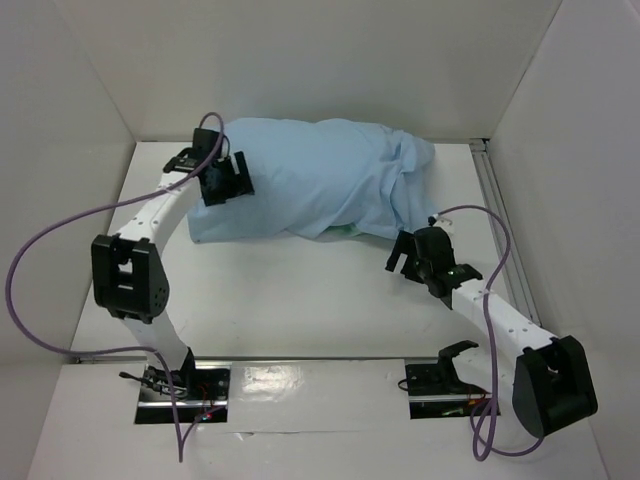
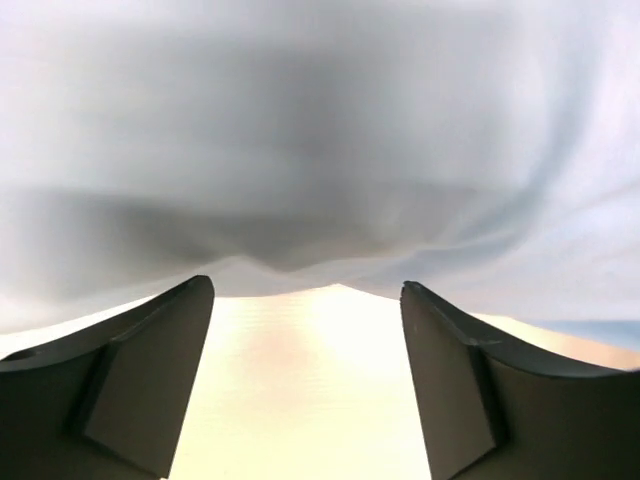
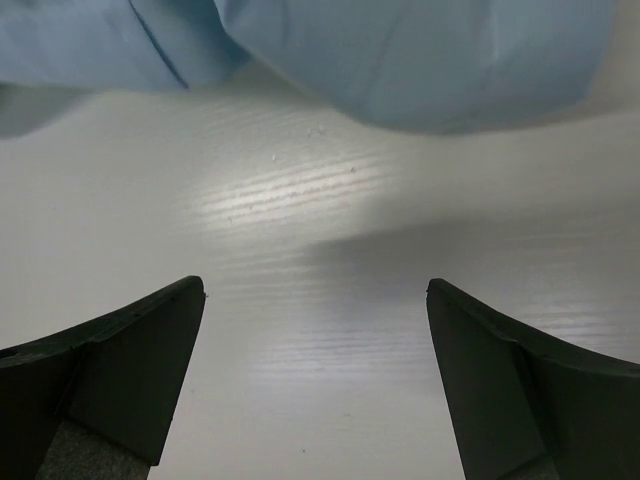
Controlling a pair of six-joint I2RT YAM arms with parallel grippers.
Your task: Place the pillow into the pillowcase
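white table (image 1: 300, 300) holds blue pillowcase (image 1: 320, 175); left tool (image 1: 232, 180) and right tool (image 1: 400, 252) both spread apart.

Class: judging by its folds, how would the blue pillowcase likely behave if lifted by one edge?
The pillowcase would probably flop and drape, since it lies in soft wrinkles. Its bunched right end suggests a push would gather the cloth rather than slide it whole.

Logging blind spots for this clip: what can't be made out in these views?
Top external: pillow covered by the pillowcase bar a pale sliver; how far in it sits is unclear.
Left wrist: the pillowcase fills the upper part of the view, blurred, beyond the open left pincer; whether they touch is unclear.
Right wrist: pillowcase cut off by the top edge; its opening is unseen.
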